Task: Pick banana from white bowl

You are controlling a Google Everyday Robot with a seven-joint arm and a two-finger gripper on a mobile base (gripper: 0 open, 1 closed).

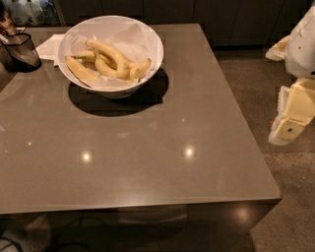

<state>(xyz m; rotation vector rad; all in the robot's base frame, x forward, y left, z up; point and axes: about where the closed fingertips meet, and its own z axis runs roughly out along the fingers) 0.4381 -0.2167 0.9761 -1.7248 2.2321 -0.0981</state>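
- Likely a kitchen or break area: dark cabinet fronts (197, 12) behind a glossy grey surface (147, 162).
- White bowl (156, 47) of fruit (110, 61); speckled polished floor (290, 197).
- Gripper (290, 122) hangs beyond the surface's right edge.

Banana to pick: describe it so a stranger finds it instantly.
On the grey table, far from the gripper at the right edge, stands a white bowl. The banana is the longest, arching over the other bananas, evenly yellow without a dark tip.

A glossy grey table (147, 162) catches two spots of light. At its far left corner stands a dark transparent container (18, 51), with a white paper sheet (48, 47) just beside it. Dark cabinets (197, 12) line the back, above a speckled floor (256, 83).
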